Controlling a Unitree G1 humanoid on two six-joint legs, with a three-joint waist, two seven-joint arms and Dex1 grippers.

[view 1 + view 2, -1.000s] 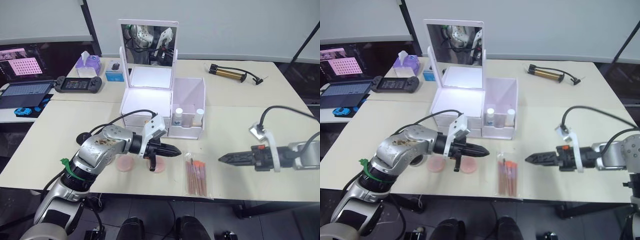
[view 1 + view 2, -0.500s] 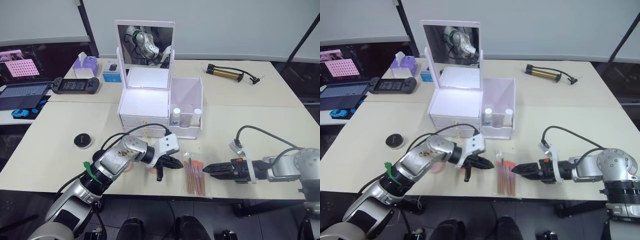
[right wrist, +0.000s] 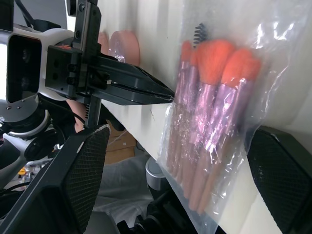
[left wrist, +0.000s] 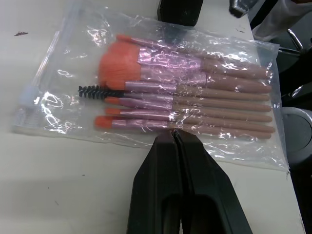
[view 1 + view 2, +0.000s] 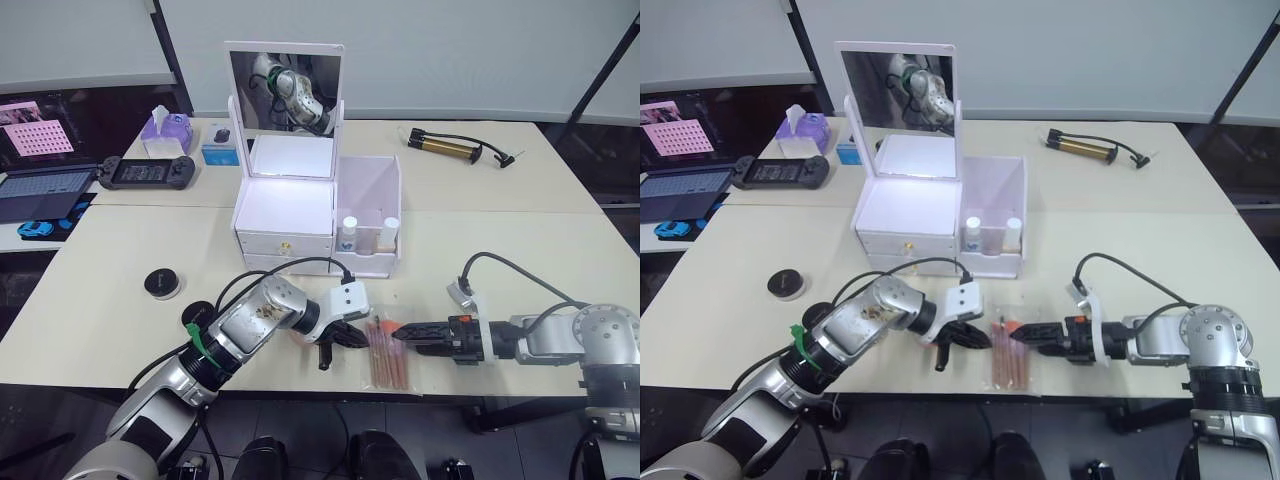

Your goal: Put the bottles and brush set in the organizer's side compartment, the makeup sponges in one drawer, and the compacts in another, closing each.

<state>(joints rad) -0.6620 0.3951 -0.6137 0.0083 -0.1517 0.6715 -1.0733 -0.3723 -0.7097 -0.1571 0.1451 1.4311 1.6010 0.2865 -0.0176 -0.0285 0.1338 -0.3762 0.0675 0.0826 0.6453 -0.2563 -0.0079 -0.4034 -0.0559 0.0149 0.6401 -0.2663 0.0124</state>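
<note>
The brush set (image 5: 385, 350), one clear bag holding about seven pink-handled brushes, lies flat near the front edge of the table (image 5: 90, 290), its long axis running front to back with the orange bristles toward the organizer (image 5: 320, 215). Two white-capped bottles (image 5: 348, 233) stand in the organizer's open side compartment, and no writing can be read anywhere. The left gripper (image 5: 355, 337), its jaws pressed together, touches the bag's left edge, while the right gripper (image 5: 405, 333), jaws spread wide, flanks the bag from the right.
</note>
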